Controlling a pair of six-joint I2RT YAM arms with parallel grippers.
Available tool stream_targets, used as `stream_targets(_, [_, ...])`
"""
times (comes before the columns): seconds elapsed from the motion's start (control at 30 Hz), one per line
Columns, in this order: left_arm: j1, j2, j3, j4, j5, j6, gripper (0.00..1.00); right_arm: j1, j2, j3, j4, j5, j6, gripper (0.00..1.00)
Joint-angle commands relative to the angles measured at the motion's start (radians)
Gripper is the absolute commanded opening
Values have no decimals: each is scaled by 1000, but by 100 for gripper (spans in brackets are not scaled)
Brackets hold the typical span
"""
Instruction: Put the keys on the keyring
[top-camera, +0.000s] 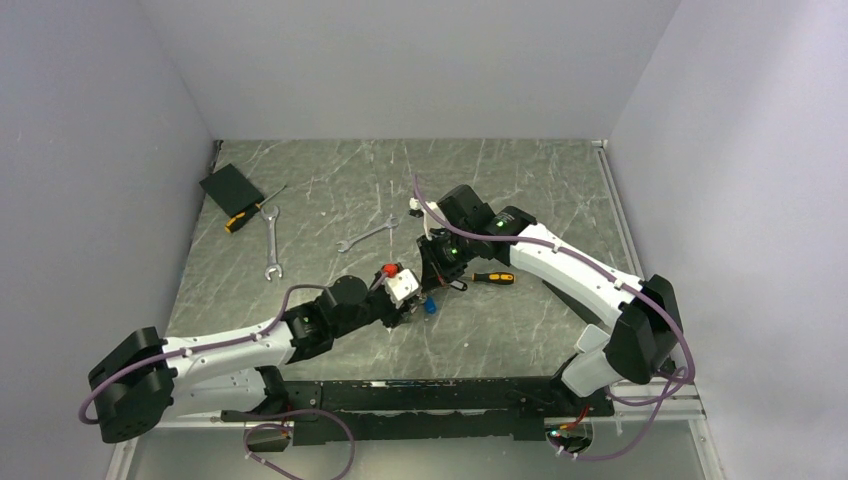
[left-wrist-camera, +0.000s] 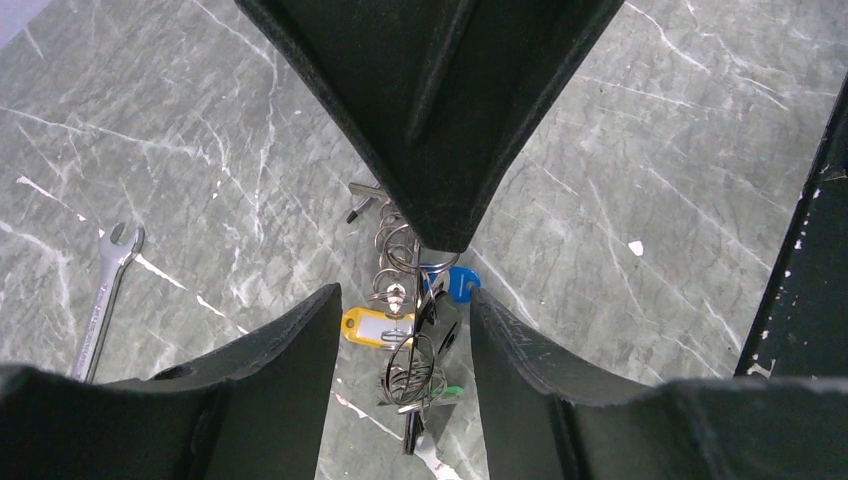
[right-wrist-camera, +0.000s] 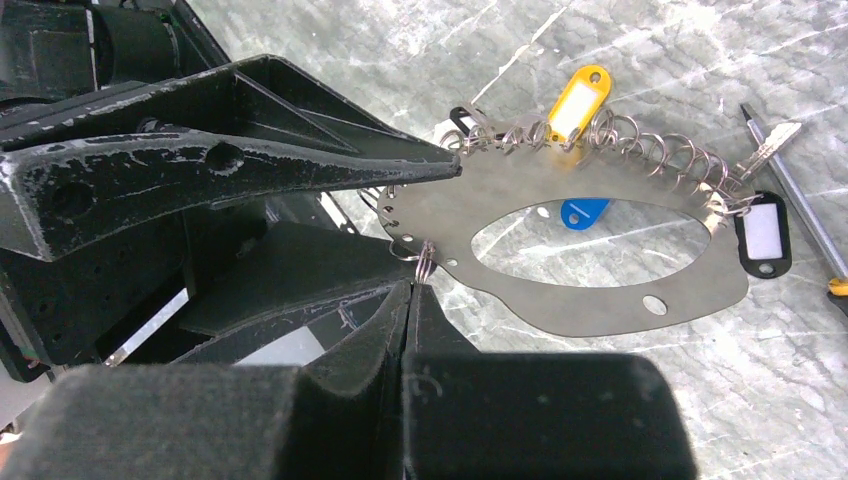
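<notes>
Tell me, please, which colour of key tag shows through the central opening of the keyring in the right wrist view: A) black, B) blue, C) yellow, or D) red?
B: the blue tag is framed inside the opening of the keyring, while the yellow tag and a black tag sit along its outer edge.

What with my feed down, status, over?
Status: right gripper shut on small wire ring at keyring rim; left gripper open, straddling it. Several keys threaded on rim. Nothing in the way.
</notes>
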Motion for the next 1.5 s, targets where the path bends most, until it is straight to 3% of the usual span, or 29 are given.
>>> stream_targets(0.0, [-4,12,29,70,11,-4,49,-1,-43,6,37,-14,-5,0])
stream_targets(0.2, [-4,40,33,102,5,9,27,-1,-53,-1,40,-34,-3,0])
stream_targets(0.3, [-4,54,31,128,2,21,22,-2,-57,-7,43,-42,-2,0])
stream_targets(0.4, [-4,66,38,131,12,32,0,-1,-57,-10,40,-42,-2,0])
stream_targets(0.6, [-4,56,38,120,36,21,0,-1,-51,2,33,-34,5,2])
stream_targets(0.7, [-4,45,43,107,12,-7,0,-1,-50,11,36,7,17,31])
stream_targets(0.8, [-4,37,55,88,-54,-66,0,-2,-91,-8,86,32,35,42])
stream_targets(1.13, [-3,-1,92,16,-120,-309,0,14,-385,-336,543,190,144,48])
stream_targets(1.47, [-2,-34,171,-114,-107,-423,0,224,-431,-445,707,362,-65,41])
